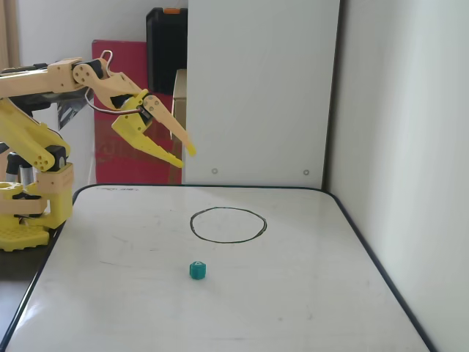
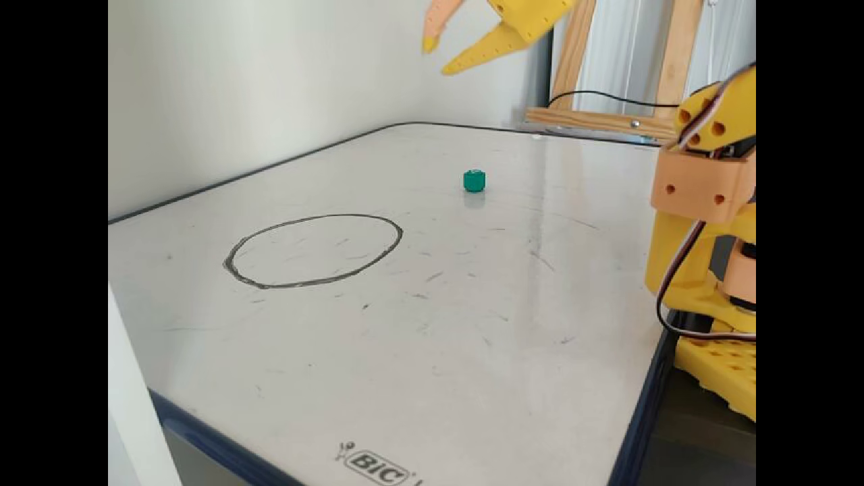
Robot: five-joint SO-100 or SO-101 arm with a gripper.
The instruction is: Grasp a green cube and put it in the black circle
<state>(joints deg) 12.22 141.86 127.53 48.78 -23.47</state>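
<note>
A small green cube [image 1: 198, 270] sits on the whiteboard, in front of the black circle [image 1: 228, 224] drawn on it and apart from it. In the other fixed view the cube [image 2: 475, 181] lies beyond and to the right of the circle [image 2: 313, 250]. My yellow gripper [image 1: 185, 155] hangs high in the air above the board between the cube and the circle, well away from the cube. Its jaws stand apart and hold nothing. It also shows at the top of the other fixed view [image 2: 439, 57].
The whiteboard [image 1: 293, 308] has a dark rim and white walls behind and to the right. The arm's yellow base [image 1: 26, 213] stands off the board's left edge. A red panel [image 1: 117, 154] and a black case [image 1: 167, 44] stand behind.
</note>
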